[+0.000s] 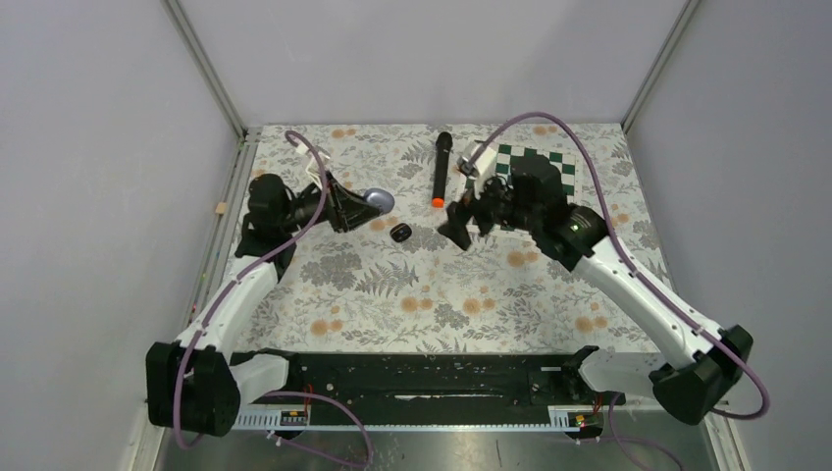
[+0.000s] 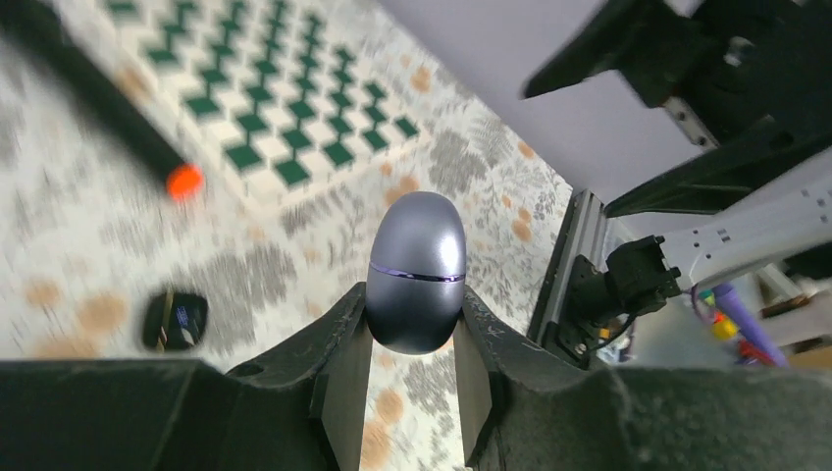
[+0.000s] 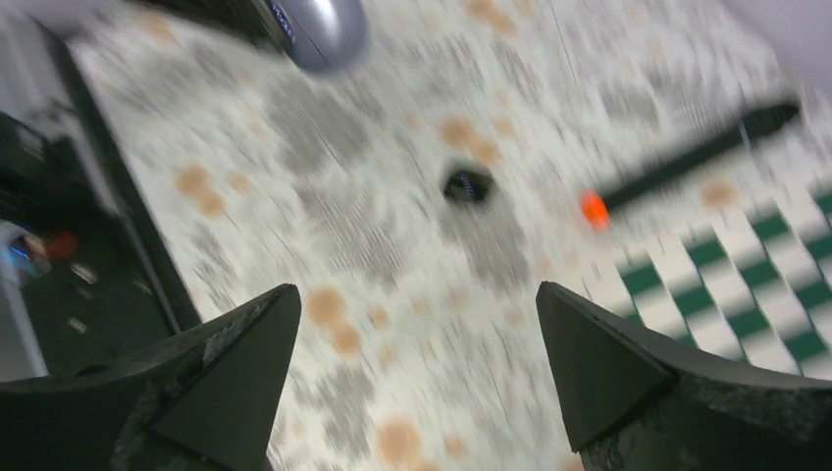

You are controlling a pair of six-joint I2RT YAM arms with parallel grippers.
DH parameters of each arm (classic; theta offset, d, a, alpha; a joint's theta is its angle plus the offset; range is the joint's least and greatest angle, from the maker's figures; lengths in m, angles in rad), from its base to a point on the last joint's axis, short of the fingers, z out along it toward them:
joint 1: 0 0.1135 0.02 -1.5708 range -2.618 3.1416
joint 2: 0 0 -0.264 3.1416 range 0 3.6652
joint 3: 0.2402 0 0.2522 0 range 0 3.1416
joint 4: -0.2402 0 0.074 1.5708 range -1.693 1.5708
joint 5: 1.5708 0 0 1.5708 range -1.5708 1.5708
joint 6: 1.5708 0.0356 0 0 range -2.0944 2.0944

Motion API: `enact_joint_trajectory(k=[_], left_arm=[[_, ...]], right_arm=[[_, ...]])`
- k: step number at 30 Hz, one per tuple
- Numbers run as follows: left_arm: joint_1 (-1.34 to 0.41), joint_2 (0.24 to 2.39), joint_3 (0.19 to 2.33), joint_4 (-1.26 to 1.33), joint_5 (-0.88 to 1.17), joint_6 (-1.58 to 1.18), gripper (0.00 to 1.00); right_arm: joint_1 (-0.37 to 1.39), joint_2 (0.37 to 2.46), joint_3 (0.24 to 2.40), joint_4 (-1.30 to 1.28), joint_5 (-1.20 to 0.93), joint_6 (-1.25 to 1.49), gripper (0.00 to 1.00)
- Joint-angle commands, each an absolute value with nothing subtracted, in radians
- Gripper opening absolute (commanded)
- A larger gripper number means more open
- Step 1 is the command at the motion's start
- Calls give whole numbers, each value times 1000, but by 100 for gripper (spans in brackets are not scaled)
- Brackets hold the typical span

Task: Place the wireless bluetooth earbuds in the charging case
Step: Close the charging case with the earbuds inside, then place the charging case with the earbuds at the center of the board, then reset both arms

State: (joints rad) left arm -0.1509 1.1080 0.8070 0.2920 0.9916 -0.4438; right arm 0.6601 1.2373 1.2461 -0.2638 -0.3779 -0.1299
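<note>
Two at once | pinching grey charging case (image 2: 415,270) with left end effector (image 2: 414,306) | holding right end effector (image 3: 417,294) spread wide | both going fast, high over the table

I can't read any text; the small black oval case (image 2: 175,320) carries a bluish mark, too blurred to make out.

Wide-open right pincer (image 3: 417,288) hangs over blurred floral cloth (image 3: 294,137), small black object (image 3: 468,184) ahead, silver case (image 3: 324,29) beyond.
</note>
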Motion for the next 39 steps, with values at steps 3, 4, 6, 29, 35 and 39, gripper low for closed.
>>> enact_joint_trajectory(k=[3,4,6,29,35,39], left_arm=[[-149,1276,667,144,842,-567,12],[-148,1303,640,164,826,-597,13],[-149,1343,580,250,795,-667,16],[-15,1327,922,-587,559,-227,99],[-1,1064,1073,-531,334,-85,99],[-1,967,1129,-537,272,-49,99]], right_arm=[[576,1103,1172,-757,-214,-278,99],[574,1083,1171,-782,-212,-255,100],[572,1050,1169,-803,-202,-211,100],[568,1172,1483,-916,81,112,99],[569,1209,1626,-905,220,139,99],[568,1236,1722,-958,273,133,99]])
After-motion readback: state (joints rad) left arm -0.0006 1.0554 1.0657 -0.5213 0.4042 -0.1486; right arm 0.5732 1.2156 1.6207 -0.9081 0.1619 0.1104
